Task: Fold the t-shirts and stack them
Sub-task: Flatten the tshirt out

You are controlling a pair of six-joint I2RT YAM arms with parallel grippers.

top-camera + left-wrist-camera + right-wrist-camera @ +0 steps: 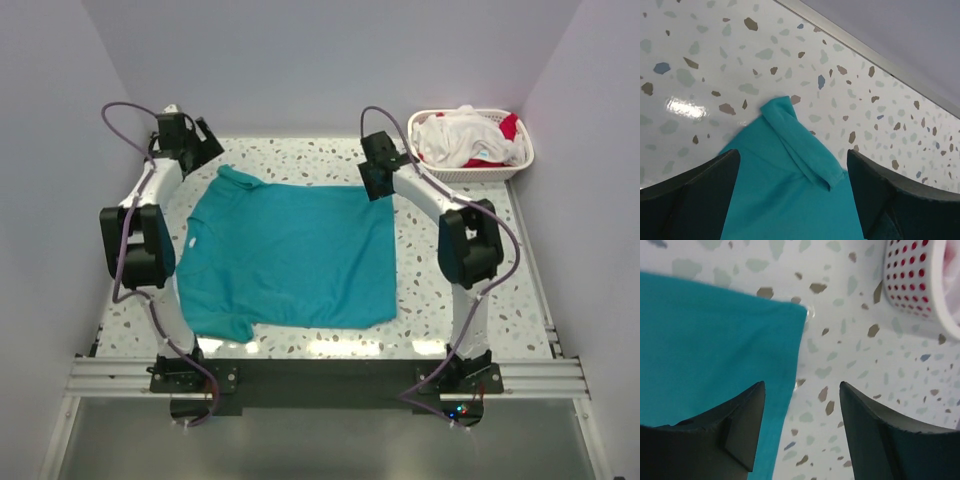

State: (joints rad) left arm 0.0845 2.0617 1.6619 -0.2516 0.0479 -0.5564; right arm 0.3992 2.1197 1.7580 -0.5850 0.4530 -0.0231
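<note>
A plain teal t-shirt (290,255) lies spread flat on the speckled table, neck to the left, hem to the right. My left gripper (205,150) is open above its far sleeve (797,142), which is folded over on itself. My right gripper (375,180) is open above the shirt's far right hem corner (785,322), one finger over the fabric and the other over bare table. White and red t-shirts (465,135) lie bunched in the white lattice basket (520,160).
The basket stands at the table's far right corner and shows in the right wrist view (920,285). Grey walls close in the table on three sides. A metal rail (320,375) runs along the near edge by the arm bases.
</note>
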